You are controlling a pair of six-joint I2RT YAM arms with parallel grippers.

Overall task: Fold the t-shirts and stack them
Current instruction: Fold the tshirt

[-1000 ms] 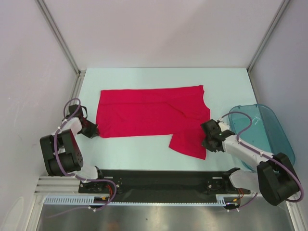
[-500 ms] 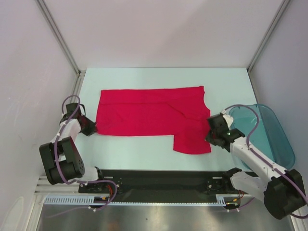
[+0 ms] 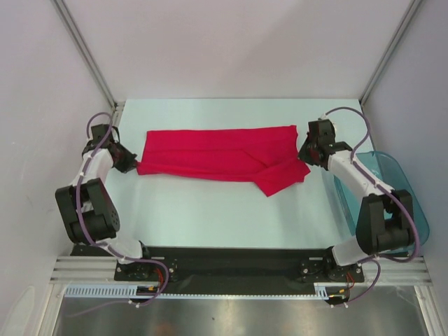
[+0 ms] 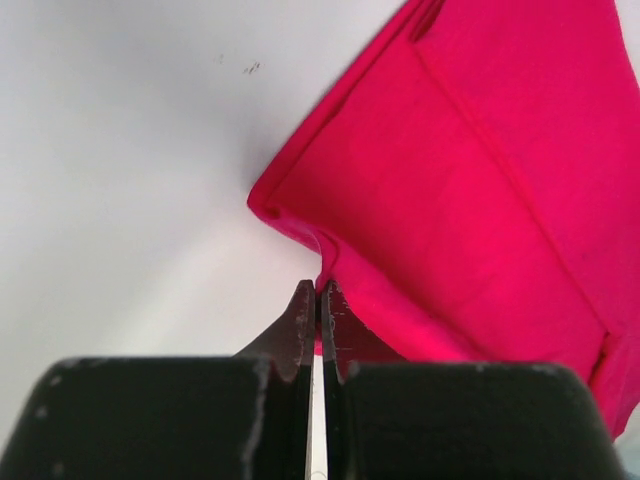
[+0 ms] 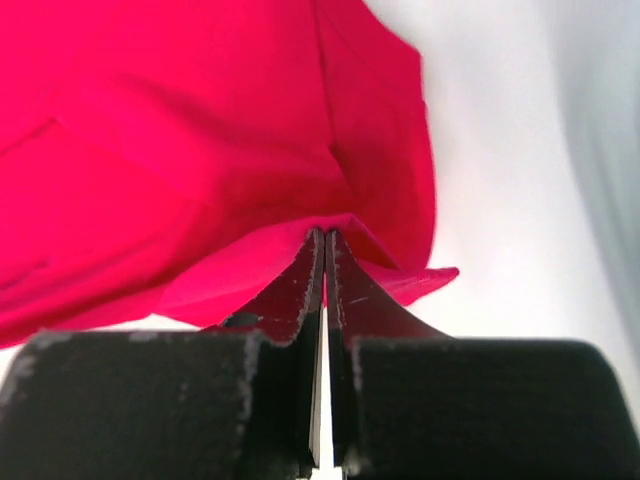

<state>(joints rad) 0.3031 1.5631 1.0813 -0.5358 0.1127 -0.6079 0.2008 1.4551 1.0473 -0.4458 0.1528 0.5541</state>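
left gripper (image 3: 127,162) at 9 o'clock, right gripper (image 3: 306,153) at 3 o'clock, arms outstretched, jaws clamping the t-shirt (image 3: 210,158).

Plain bright red soft cloth t-shirt (image 3: 210,159), no print. Folded lengthwise into a long, narrow band with doubled layers, far part lying on the far half of the pale tabletop (image 3: 210,217), near edge held up by both grippers, running left to right. Near the right end, one flap angled out toward the near edge. Left corner pinched in the closed left end effector (image 3: 131,165), right corner likewise in the right end effector (image 3: 306,155)
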